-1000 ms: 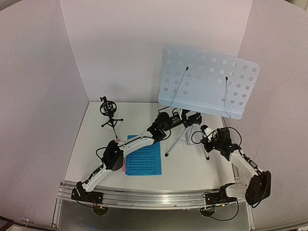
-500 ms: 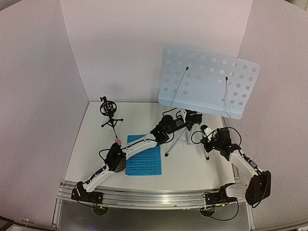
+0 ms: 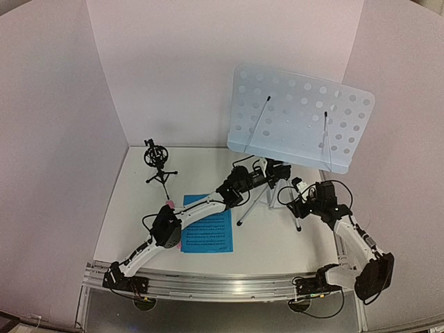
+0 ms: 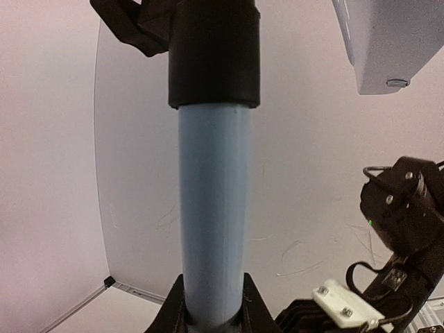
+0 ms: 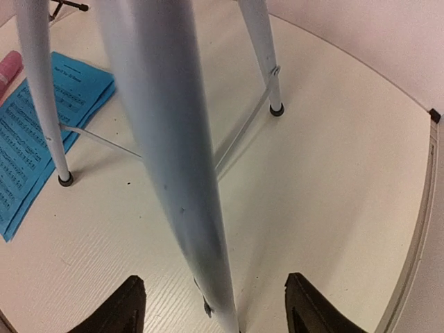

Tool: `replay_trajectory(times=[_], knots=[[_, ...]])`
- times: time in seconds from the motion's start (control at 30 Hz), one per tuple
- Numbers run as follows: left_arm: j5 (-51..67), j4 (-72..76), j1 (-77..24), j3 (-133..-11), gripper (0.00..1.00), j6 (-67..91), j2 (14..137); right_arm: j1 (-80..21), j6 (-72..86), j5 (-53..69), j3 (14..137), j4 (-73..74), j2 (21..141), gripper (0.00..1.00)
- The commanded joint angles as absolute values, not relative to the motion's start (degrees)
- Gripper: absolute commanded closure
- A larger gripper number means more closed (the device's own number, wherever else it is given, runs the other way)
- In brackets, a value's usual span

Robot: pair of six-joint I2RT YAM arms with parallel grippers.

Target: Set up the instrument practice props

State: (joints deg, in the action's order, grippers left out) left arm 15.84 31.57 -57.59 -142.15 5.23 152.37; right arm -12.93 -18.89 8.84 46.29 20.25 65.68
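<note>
Stand point(image 3: 300, 118) upright on counter point(image 3: 270, 239), both arms low at its tripod.
Left jaws clenched on the pole point(image 4: 211, 222), just under its black collar point(image 4: 214, 52). Right jaws released, spread wide either side of one silver leg point(image 5: 173, 139). Blue sheets point(image 5: 41, 132) lie flat beyond, left of the right jaws.

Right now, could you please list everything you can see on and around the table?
music stand: one, pale-blue perforated desk on silver tripod, back right
sheet-music pages: apparently two, bright blue, stacked flat, front centre
microphone: one, pink, lying beside the pages
mic holder: one, black tripod, standing back left
table: one, white
left gripper: closed on the stand's pole
right gripper: open, astride a tripod leg
</note>
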Motion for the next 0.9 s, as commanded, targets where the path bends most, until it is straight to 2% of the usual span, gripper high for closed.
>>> replay_trajectory(times=[0.0, 0.1, 0.2, 0.43, 0.73, 0.87], knots=[[21.16, 34.56, -56.14, -140.52, 1.0, 6.49, 149.19, -11.91, -16.95, 11.49, 52.44, 26.87, 60.66, 0.28], [22.12, 35.29, -55.74, -140.06, 1.0, 7.26, 149.11, -8.02, -15.17, 17.32, 55.81, 31.26, 59.77, 0.22], [22.8, 36.75, -55.65, -139.13, 1.0, 7.31, 148.85, -2.68, -14.52, 24.46, 58.75, 36.19, 62.59, 0.21], [24.02, 38.05, -55.37, -138.83, 1.0, 8.12, 149.19, 9.02, -10.88, 44.47, 66.44, 36.95, 75.68, 0.15], [25.58, 38.1, -55.37, -139.4, 1.0, 7.43, 149.69, 9.81, -4.63, 64.17, 81.35, 36.46, 88.73, 0.12], [25.37, 38.0, -55.31, -139.23, 1.0, 7.22, 149.83, 5.99, -5.24, 66.03, 82.32, 36.24, 90.75, 0.15]])
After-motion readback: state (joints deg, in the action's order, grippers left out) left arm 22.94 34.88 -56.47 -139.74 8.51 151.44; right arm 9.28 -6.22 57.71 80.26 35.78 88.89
